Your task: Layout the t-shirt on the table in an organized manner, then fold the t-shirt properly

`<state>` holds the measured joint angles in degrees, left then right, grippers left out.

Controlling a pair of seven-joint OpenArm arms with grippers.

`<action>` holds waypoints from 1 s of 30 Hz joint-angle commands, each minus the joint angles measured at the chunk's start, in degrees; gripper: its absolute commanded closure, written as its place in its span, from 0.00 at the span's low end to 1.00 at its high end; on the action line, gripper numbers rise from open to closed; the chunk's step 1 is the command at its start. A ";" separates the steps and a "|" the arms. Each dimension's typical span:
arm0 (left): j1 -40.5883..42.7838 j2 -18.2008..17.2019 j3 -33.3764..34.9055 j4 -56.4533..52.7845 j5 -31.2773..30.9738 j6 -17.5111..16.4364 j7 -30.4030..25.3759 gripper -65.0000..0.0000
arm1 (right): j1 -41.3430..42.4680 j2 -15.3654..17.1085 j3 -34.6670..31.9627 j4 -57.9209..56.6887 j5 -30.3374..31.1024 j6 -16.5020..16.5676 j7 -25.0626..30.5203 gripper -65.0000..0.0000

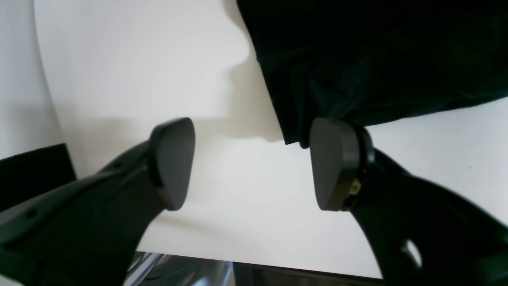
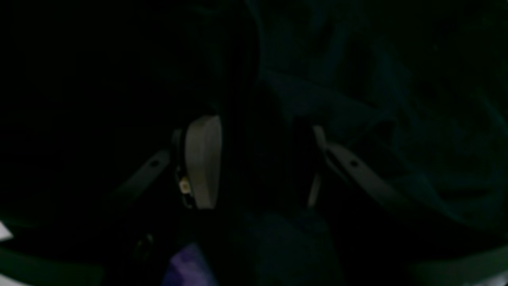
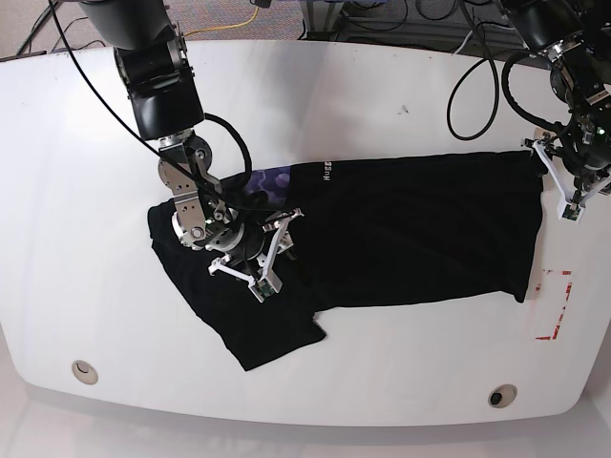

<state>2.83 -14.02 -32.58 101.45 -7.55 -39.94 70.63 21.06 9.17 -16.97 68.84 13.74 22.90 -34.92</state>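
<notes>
My right end effector is part open over the limp black t-shirt near its collar, my left end effector spread empty beside the hem.

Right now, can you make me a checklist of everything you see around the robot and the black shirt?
Surface: glossy white table, two round grommet holes, red tape outline near one edge.
Job's things: black t-shirt spread mostly flat, bunched at the sleeve end.
Clutter: nothing seen.
Hands: left hand open, one pad at the shirt's corner, nothing between the pads. Right hand low over the bunched end, part open and not gripping cloth.
Cables: black cables loop along both arms.
Surroundings: floor and a yellow cable past the far edge.
</notes>
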 commanded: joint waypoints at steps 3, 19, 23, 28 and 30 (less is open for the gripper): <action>-0.76 -0.97 -0.08 -1.71 -0.23 -0.06 -0.78 0.34 | 1.40 0.11 0.14 1.27 0.46 0.01 1.11 0.58; -0.85 -0.97 -0.08 -1.62 -0.49 -0.06 -0.78 0.34 | 1.75 0.11 0.14 -1.89 0.37 -0.35 1.38 0.59; -1.20 -1.06 -0.08 -0.48 -0.40 -0.06 -0.78 0.34 | 2.28 -0.51 0.14 -4.00 0.37 -0.35 3.66 0.59; -1.20 -1.06 -0.08 0.57 -0.32 -0.06 -0.78 0.34 | 2.28 -0.69 0.14 -5.06 0.37 -0.26 4.45 0.59; -1.20 -1.06 -0.08 0.57 -0.32 -0.06 -0.78 0.34 | 2.28 -0.69 0.14 -4.97 0.37 -0.26 4.45 0.59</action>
<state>2.15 -14.04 -32.51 100.95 -7.73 -39.97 70.61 21.56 8.51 -17.04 62.96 13.65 22.48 -31.94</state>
